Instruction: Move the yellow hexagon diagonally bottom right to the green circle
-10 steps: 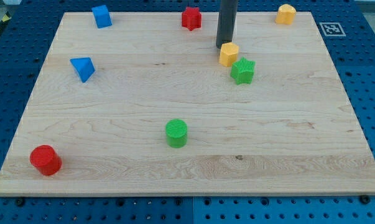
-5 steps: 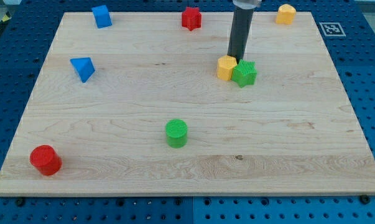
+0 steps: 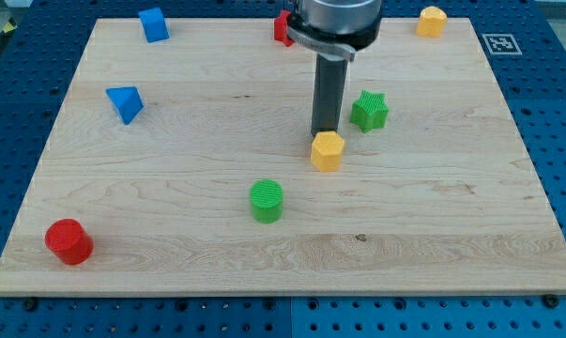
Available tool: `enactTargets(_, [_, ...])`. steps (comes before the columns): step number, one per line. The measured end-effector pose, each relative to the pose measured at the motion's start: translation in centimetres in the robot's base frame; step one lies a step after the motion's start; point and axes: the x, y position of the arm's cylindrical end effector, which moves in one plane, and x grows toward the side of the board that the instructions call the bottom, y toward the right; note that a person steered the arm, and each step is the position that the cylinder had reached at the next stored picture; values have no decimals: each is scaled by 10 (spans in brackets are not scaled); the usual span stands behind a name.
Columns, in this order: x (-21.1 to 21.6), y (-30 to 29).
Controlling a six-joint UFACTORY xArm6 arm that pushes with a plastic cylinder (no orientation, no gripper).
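The yellow hexagon (image 3: 328, 150) lies near the board's middle, up and to the right of the green circle (image 3: 266, 201). My tip (image 3: 325, 130) touches the hexagon's top edge, just above it in the view. The green circle is a short ribbed cylinder, about a block's width from the hexagon. The rod's upper part hides some of the red star.
A green star (image 3: 369, 111) sits right of the rod. A red star (image 3: 282, 26), a blue block (image 3: 153, 23) and a second yellow block (image 3: 432, 21) line the top edge. A blue triangle (image 3: 125, 102) is at left, a red cylinder (image 3: 68, 241) at bottom left.
My tip moved down and slightly left, pushing the yellow hexagon away from the green star toward the green circle. The green star shifted slightly.
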Motion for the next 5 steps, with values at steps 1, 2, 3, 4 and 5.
enactTargets(1, [27,0])
enactTargets(2, [57,0])
enactTargets(3, [88,0])
enactTargets(4, [121,0])
enactTargets(5, [128,0])
